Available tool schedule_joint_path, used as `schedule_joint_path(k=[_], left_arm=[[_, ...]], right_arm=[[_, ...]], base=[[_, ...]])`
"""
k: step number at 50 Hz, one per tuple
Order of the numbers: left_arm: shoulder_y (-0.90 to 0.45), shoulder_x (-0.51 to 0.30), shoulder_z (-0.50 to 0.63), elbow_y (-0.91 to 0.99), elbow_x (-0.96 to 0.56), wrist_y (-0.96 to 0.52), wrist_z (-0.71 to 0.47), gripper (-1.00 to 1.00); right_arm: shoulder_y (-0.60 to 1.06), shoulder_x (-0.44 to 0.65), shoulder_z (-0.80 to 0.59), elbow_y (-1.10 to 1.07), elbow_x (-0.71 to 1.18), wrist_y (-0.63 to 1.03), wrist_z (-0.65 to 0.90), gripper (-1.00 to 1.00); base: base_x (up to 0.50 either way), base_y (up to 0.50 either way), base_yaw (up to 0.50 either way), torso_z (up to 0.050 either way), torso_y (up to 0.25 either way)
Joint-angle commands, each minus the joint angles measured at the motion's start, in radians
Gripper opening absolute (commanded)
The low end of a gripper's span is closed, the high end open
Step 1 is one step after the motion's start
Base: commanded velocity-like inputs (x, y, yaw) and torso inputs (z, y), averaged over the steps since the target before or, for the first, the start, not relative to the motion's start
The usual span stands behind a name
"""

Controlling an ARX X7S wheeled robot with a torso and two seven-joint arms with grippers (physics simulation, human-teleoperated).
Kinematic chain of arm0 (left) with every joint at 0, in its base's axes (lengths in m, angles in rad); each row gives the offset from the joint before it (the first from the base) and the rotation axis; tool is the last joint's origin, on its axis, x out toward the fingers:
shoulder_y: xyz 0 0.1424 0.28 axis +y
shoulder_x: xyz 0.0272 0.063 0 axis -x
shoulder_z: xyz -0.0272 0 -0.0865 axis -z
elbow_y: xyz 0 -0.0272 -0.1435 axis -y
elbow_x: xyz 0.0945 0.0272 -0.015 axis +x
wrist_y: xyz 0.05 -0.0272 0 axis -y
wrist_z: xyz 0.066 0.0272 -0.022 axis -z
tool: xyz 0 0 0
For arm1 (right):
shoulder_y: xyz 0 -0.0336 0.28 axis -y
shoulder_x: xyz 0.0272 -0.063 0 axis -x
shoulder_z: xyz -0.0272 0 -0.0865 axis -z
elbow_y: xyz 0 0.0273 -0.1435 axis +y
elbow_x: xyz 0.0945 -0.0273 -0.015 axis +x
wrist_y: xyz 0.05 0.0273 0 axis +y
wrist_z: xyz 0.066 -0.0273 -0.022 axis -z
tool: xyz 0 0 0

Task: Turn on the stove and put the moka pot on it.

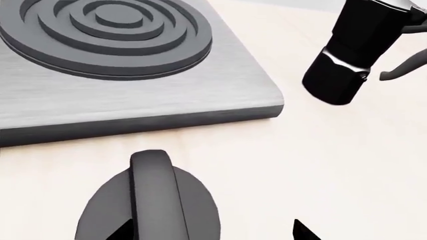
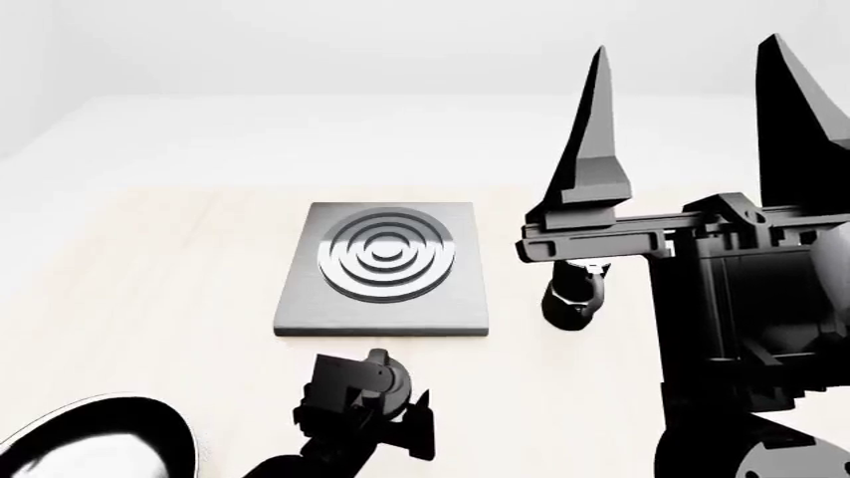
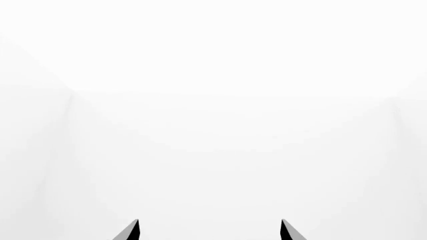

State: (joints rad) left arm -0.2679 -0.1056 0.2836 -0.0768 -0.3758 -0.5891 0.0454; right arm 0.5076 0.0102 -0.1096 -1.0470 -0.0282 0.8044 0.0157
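Stove (image 2: 384, 271): flat grey square plate, centre of the head view, on a pale wooden table (image 2: 159, 259); raised ring burner in its middle.
Knob (image 2: 382, 370): round, black, low centre of the head view, just in front of the stove's near edge, apart from it. In the left wrist view the knob (image 1: 155, 200) carries a straight raised grip bar; the bar's long axis runs toward the stove edge, far end leaning slightly off square.
Pot (image 2: 574, 296): right of centre in the head view, just off the stove's right side, on the table, partly hidden behind the right arm. Stands upright, long axis vertical. In the left wrist view the pot (image 1: 347, 55) shows black faceted body, a shiny band, handle on the side away from the stove.
Left gripper (image 2: 398, 423): low centre of the head view, right by the knob. Jaws apart; one fingertip sits on the knob's near part, the other lies off to the side. Holds nothing.
Right gripper (image 2: 691, 119): raised at right of the head view, fingers pointing up, jaws wide, empty. Its wrist view shows only white background.
Pan (image 2: 94, 443): black, glossy, lower left corner of the head view.
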Motion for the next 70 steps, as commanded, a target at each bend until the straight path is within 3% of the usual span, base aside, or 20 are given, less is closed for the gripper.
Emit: schedule_joint_path(k=[1, 24, 31, 35, 41, 46, 64, 70], left_arm=[[-0.004, 0.006, 0.018, -0.018, -0.020, 0.007, 0.002, 1.00], [0.031, 0.000, 0.100, 0.146, -0.064, -0.062, -0.014, 1.00], [-0.025, -0.005, 0.082, 0.207, -0.082, -0.096, -0.042, 1.00], [-0.057, -0.015, 0.045, 0.306, -0.108, -0.128, -0.078, 1.00], [-0.105, -0.050, 0.016, 0.486, -0.117, -0.176, -0.136, 1.00], [-0.167, -0.082, -0.031, 0.559, -0.101, -0.180, -0.176, 1.00], [-0.157, -0.208, -0.218, 0.814, 0.026, 0.016, -0.287, 1.00], [-0.106, -0.262, -0.213, 0.899, 0.099, 0.100, -0.280, 1.00]], right_arm=[[0.004, 0.000, 0.000, 0.000, 0.001, 0.002, 0.000, 1.00], [-0.007, 0.007, 0.003, 0.000, 0.014, -0.005, 0.011, 1.00], [-0.011, 0.027, -0.006, 0.000, 0.038, -0.008, 0.039, 1.00], [-0.009, 0.093, -0.010, 0.000, 0.125, -0.014, 0.123, 1.00], [0.043, 0.310, -0.087, 0.000, 0.401, -0.052, 0.433, 1.00], [0.063, 0.378, -0.114, 0.005, 0.478, -0.077, 0.520, 1.00], [0.068, 0.420, -0.135, 0.057, 0.499, -0.129, 0.551, 1.00], [0.034, 0.434, -0.142, 0.168, 0.455, -0.207, 0.522, 1.00]], base=[[0.00, 0.00, 0.00, 0.000, 0.000], [0.00, 0.00, 0.00, 0.000, 0.000], [0.00, 0.00, 0.00, 0.000, 0.000], [0.00, 0.00, 0.00, 0.000, 0.000], [0.00, 0.00, 0.00, 0.000, 0.000], [0.00, 0.00, 0.00, 0.000, 0.000], [0.00, 0.00, 0.00, 0.000, 0.000], [0.00, 0.00, 0.00, 0.000, 0.000]])
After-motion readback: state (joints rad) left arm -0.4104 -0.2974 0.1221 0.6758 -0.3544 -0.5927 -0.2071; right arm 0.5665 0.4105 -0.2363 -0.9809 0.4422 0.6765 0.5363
